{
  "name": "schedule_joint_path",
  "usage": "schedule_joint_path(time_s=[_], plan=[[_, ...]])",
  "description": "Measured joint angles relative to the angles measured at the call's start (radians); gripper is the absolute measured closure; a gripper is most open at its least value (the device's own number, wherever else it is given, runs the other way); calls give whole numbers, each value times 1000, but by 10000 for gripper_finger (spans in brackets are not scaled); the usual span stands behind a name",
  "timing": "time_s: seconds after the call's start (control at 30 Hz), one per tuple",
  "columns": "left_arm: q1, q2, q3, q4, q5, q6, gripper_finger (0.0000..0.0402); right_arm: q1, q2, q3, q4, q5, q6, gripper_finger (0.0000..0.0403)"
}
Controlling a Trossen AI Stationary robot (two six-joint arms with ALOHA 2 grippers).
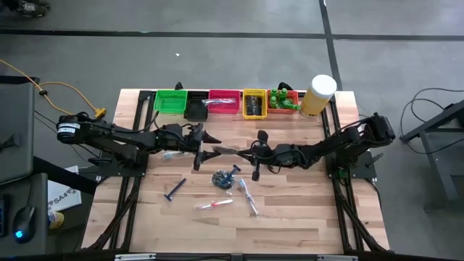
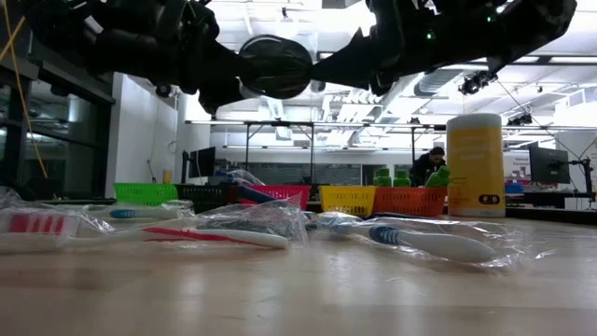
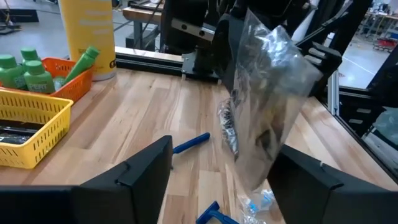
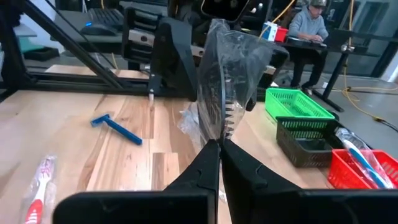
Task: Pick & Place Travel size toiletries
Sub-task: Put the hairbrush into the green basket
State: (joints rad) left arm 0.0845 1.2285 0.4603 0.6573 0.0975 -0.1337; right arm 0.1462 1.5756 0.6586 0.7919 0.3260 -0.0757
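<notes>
My right gripper [image 1: 241, 152] is shut on a black hairbrush in a clear wrapper [image 4: 225, 93], held up over the middle of the table. My left gripper [image 1: 199, 148] faces it, open. Its two fingers [image 3: 146, 171] stand on either side of the wrapper's free end [image 3: 255, 174] without plainly touching it. On the table below lie a blue razor [image 1: 174, 190], wrapped toothbrushes [image 1: 214, 205] [image 1: 249, 197] and a dark round piece [image 1: 223, 178]. Another toothbrush [image 1: 174, 154] lies under the left arm. My right gripper pinches one end of the clear wrapper [image 4: 214, 134] between its two shut fingers. The fingers come roughly level from the table's right. The wrapped hairbrush sticks out beyond the fingertips toward my left gripper, lifted clear of the table.
Along the far edge stand a green bin [image 1: 170, 101], black bin [image 1: 196, 109], red bin [image 1: 223, 103], yellow bin [image 1: 254, 104] and an orange bin [image 1: 284, 103] holding green bottles. A pale-yellow cylinder [image 1: 319, 94] stands at the far right. A person sits beyond the table [image 4: 308, 28].
</notes>
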Motion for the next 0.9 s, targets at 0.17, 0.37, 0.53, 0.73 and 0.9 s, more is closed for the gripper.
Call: schedule_joint_path(time_s=[0.17, 0.37, 0.53, 0.73, 0.9], plan=[[0, 0, 0, 1, 0, -5, 223, -16, 1, 0, 7, -26, 2, 399], [0, 0, 0, 1, 1, -21, 329, -17, 1, 0, 6, -39, 6, 399], [0, 0, 0, 0, 3, -21, 377, -18, 1, 0, 4, -15, 25, 393], [1, 0, 0, -5, -7, -7, 370, -15, -16, 0, -7, 35, 117, 343], [21, -29, 2, -60, -72, 47, 376, -1, -94, 1, -70, 57, 156, 256]])
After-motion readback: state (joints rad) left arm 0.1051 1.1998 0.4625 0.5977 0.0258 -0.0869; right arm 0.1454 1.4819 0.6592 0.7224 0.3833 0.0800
